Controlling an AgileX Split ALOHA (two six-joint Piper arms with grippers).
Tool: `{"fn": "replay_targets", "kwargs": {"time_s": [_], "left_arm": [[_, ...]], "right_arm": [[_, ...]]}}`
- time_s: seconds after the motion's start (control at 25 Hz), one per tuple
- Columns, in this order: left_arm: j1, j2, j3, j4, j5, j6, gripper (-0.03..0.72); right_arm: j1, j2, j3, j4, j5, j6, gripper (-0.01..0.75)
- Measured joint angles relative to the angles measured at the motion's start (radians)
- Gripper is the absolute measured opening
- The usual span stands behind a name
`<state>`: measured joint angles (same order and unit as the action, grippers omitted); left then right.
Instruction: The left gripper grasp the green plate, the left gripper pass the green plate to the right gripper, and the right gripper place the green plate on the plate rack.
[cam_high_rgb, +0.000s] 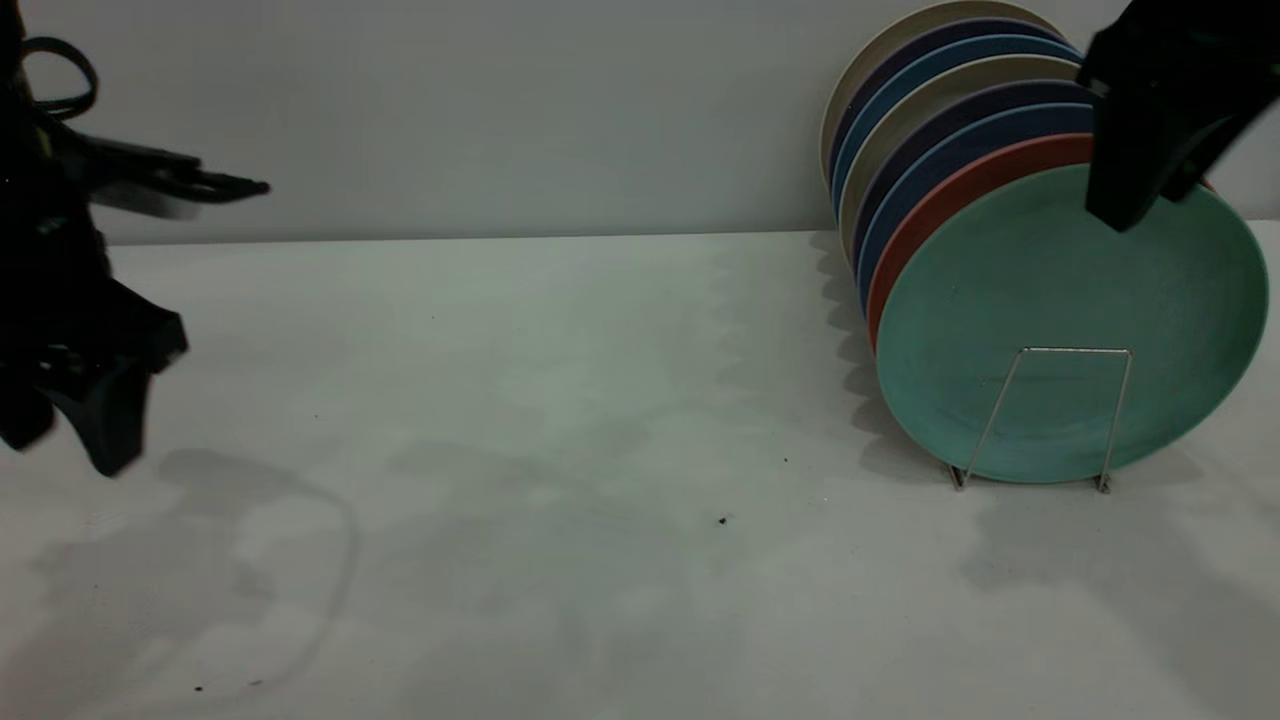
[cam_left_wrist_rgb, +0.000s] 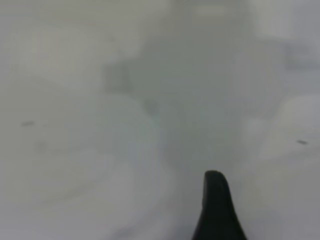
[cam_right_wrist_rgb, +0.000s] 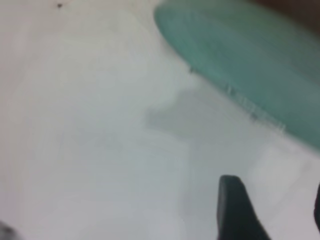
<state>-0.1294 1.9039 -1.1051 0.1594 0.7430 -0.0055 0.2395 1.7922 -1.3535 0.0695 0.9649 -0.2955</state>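
Observation:
The green plate (cam_high_rgb: 1060, 290) stands upright at the front of the plate rack (cam_high_rgb: 1062, 352), leaning on a salmon-pink plate behind it. It also shows in the right wrist view (cam_right_wrist_rgb: 240, 45), apart from the fingers. My right gripper (cam_high_rgb: 1150, 200) hangs in front of the plate's upper right part, open and empty; in the right wrist view (cam_right_wrist_rgb: 275, 210) only table shows between its fingers. My left gripper (cam_high_rgb: 65, 440) is at the far left above the table, open and empty. One of its fingers (cam_left_wrist_rgb: 216, 210) shows in the left wrist view over bare table.
Behind the green plate, several more plates (cam_high_rgb: 960, 110) in salmon-pink, blue, purple and cream stand in the rack at the back right. The white table (cam_high_rgb: 560, 450) stretches between the two arms, with a few dark specks (cam_high_rgb: 722, 520). A grey wall is behind.

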Motion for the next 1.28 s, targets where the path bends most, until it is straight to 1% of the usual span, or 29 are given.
{"fn": "replay_targets", "kwargs": {"time_s": [0.12, 0.28, 0.44, 0.68, 0.84, 0.96, 1.08, 1.28], "left_arm": [[0.0, -0.047, 0.0, 0.088, 0.007, -0.099, 0.551], [0.0, -0.17, 0.0, 0.117, 0.018, -0.159, 0.551], [0.0, -0.324, 0.031, 0.108, 0.03, -0.165, 0.551], [0.0, -0.601, 0.15, 0.056, 0.084, -0.157, 0.551], [0.0, -0.797, 0.197, -0.073, 0.122, -0.077, 0.551], [0.0, -0.923, 0.21, -0.159, 0.181, -0.025, 0.551], [0.0, -1.028, 0.21, -0.172, 0.245, -0.014, 0.551], [0.0, -1.199, 0.21, -0.172, 0.336, -0.012, 0.551]], "right_arm": [[0.0, 0.0, -0.001, -0.001, 0.052, 0.144, 0.426], [0.0, -0.017, -0.002, -0.037, 0.134, 0.271, 0.429], [0.0, -0.13, -0.002, -0.087, 0.187, 0.331, 0.431], [0.0, -0.379, 0.012, -0.086, 0.255, 0.325, 0.431], [0.0, -0.562, 0.133, -0.08, 0.263, 0.285, 0.431], [0.0, -0.714, 0.246, -0.069, 0.265, 0.253, 0.431], [0.0, -0.858, 0.354, -0.035, 0.257, 0.222, 0.431], [0.0, -1.083, 0.537, 0.015, 0.21, 0.168, 0.431]]}}
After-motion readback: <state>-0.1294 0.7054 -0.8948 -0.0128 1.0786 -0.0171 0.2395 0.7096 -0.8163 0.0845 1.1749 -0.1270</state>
